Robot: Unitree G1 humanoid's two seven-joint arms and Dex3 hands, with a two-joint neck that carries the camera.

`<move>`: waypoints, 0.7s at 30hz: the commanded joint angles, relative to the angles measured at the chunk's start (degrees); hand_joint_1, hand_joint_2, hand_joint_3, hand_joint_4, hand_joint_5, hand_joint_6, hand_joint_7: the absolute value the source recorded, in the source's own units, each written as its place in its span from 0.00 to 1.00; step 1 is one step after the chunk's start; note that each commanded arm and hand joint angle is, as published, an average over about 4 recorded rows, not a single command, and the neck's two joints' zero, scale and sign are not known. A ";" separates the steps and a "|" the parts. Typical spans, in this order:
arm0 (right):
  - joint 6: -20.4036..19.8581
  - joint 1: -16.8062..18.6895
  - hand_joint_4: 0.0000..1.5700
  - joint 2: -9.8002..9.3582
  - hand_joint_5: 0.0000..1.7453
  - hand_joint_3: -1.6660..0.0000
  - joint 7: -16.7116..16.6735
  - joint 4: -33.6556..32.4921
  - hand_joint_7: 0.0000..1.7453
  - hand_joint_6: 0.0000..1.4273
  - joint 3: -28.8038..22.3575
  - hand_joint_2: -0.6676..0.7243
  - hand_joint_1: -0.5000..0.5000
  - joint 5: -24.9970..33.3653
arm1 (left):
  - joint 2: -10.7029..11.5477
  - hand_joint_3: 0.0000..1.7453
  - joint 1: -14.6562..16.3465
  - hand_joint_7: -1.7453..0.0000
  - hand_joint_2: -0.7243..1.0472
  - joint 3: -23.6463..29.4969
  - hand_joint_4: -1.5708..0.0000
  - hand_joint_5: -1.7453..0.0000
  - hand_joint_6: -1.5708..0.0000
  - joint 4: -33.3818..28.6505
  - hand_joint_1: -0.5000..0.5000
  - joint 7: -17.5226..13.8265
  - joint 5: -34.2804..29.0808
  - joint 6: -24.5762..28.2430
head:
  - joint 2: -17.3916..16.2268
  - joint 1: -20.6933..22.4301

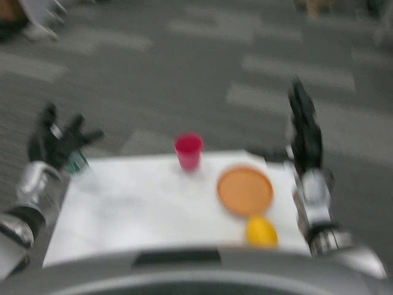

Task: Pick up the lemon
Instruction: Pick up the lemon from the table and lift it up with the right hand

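Yellow lemon (261, 232) is sitting at lower right, just below the orange plate (245, 190). Right hand (303, 136) is hovering wide beside it, empty; it should move back and left over the lemon, then lower and wrap.

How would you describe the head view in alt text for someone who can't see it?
Blurred view from a robot's head: a yellow lemon lies untouched at the near right edge of a white table, beside an orange plate. A pink cup stands further back. Both black hands, left hand and right hand, are raised, holding nothing.
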 commanded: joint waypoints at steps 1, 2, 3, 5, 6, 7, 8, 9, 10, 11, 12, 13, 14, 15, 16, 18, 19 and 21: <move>0.22 -1.43 0.00 0.14 0.17 0.81 -0.37 0.38 0.00 0.00 -0.04 0.28 0.50 0.52 | 0.01 0.05 -0.03 1.00 0.96 -0.10 1.00 1.00 1.00 0.03 1.00 0.20 0.11 -0.17 | -0.60 -0.38; 0.22 -1.43 0.00 0.16 0.17 0.81 -0.37 0.38 0.00 0.00 -0.02 0.30 0.50 0.52 | 0.01 0.05 -0.03 1.00 0.96 -0.12 1.00 1.00 1.00 0.05 1.00 0.18 0.11 -0.17 | -3.34 -2.13; 0.22 -1.43 0.00 0.16 0.17 0.81 -0.37 0.38 0.00 0.00 0.00 0.30 0.50 0.54 | 0.01 0.05 -0.07 1.00 0.98 -0.16 1.00 1.00 1.00 0.07 1.00 0.18 0.11 -0.17 | -5.15 -3.43; 0.22 -1.43 0.00 0.16 0.17 0.81 -0.42 0.34 0.00 0.00 0.05 0.28 0.50 0.54 | 0.01 0.05 -0.20 1.00 0.98 -0.25 1.00 1.00 1.00 0.07 1.00 0.18 0.07 -0.17 | -8.42 -5.67; 0.19 -1.37 0.00 0.16 0.17 0.81 -0.46 0.27 0.00 0.00 0.09 0.27 0.50 0.54 | 0.04 0.04 -0.29 1.00 0.98 -0.32 1.00 1.00 1.00 0.07 1.00 0.18 0.05 -0.14 | -7.52 -5.16; 0.17 -1.30 0.00 0.16 0.17 0.81 -0.51 0.21 0.00 0.00 0.13 0.27 0.50 0.52 | 0.06 0.03 -0.34 1.00 0.96 -0.36 1.00 1.00 1.00 0.07 1.00 0.18 0.02 -0.12 | -7.38 -5.37; 0.15 -1.10 0.00 0.16 0.17 0.81 -0.53 0.10 0.00 0.00 0.18 0.28 0.50 0.52 | 0.08 0.03 -0.38 1.00 0.96 -0.38 1.00 1.00 1.00 0.07 1.00 0.18 0.02 -0.10 | -7.50 -5.63; 0.13 -0.71 0.00 0.16 0.17 0.81 -0.55 -0.08 0.00 0.00 0.20 0.28 0.50 0.52 | 0.10 0.03 -0.42 1.00 0.96 -0.41 1.00 1.00 1.00 0.07 1.00 0.18 0.05 -0.08 | -7.62 -6.29; 0.13 -0.38 0.00 0.16 0.17 0.81 -0.55 -0.21 0.00 0.00 0.20 0.28 0.50 0.52 | 0.10 0.04 -0.45 1.00 0.96 -0.41 1.00 1.00 1.00 0.07 1.00 0.18 0.07 -0.08 | -7.70 -6.91; 0.13 0.19 0.00 0.18 0.15 0.81 -0.55 -0.38 0.00 0.00 0.18 0.30 0.51 0.52 | 0.10 0.05 -0.49 1.00 0.96 -0.43 1.00 1.00 1.00 0.07 1.00 0.18 0.07 -0.06 | -7.53 -7.00; 0.13 0.63 0.00 0.20 0.14 0.81 -0.55 -0.49 0.00 0.00 0.13 0.30 0.52 0.52 | 0.10 0.05 -0.51 1.00 0.95 -0.45 1.00 1.00 1.00 0.07 1.00 0.18 0.07 -0.03 | -7.39 -7.57; 0.13 1.14 0.00 0.27 0.12 0.82 -0.55 -0.63 0.00 0.00 0.09 0.32 0.53 0.52 | 0.10 0.05 -0.56 1.00 0.95 -0.49 1.00 1.00 1.00 0.07 1.00 0.18 0.07 0.01 | -7.30 -7.62; 0.13 2.08 0.00 0.40 0.11 0.83 -0.53 -0.89 0.00 0.00 -0.02 0.35 0.55 0.54 | 0.12 0.05 -0.62 1.00 0.95 -0.60 1.00 1.00 1.00 0.07 1.00 0.18 0.05 0.08 | -7.14 -7.76; 0.13 2.79 0.00 0.51 0.11 0.86 -0.51 -1.11 0.00 0.00 -0.11 0.39 0.57 0.56 | 0.15 0.05 -0.67 1.00 0.95 -0.69 1.00 1.00 1.00 0.07 1.00 0.18 0.05 0.12 | -7.04 -7.88; 0.13 3.73 0.00 0.64 0.11 0.88 -0.51 -1.37 0.00 0.00 -0.24 0.42 0.59 0.58 | 0.17 0.05 -0.73 1.00 0.95 -0.78 1.00 1.00 1.00 0.07 1.00 0.18 0.07 0.19 | -7.03 -7.79; 0.15 4.94 0.00 0.77 0.11 0.92 -0.51 -1.59 0.00 0.00 -0.42 0.51 0.66 0.63 | 0.19 0.05 -0.82 1.00 0.95 -0.87 1.00 1.00 1.00 0.07 1.00 0.18 0.09 0.25 | -6.85 -7.74; 0.17 5.47 0.00 0.82 0.11 0.93 -0.51 -1.64 0.00 0.00 -0.48 0.56 0.68 0.65 | 0.19 0.05 -0.86 1.00 0.95 -0.89 1.00 1.00 1.00 0.07 1.00 0.18 0.11 0.27 | -6.76 -7.72; 0.22 6.57 0.00 0.91 0.11 0.95 -0.46 -1.55 0.00 0.00 -0.57 0.64 0.72 0.69 | 0.19 0.05 -0.95 1.00 0.95 -0.93 1.00 1.00 1.00 0.07 1.00 0.18 0.11 0.27 | -6.58 -7.67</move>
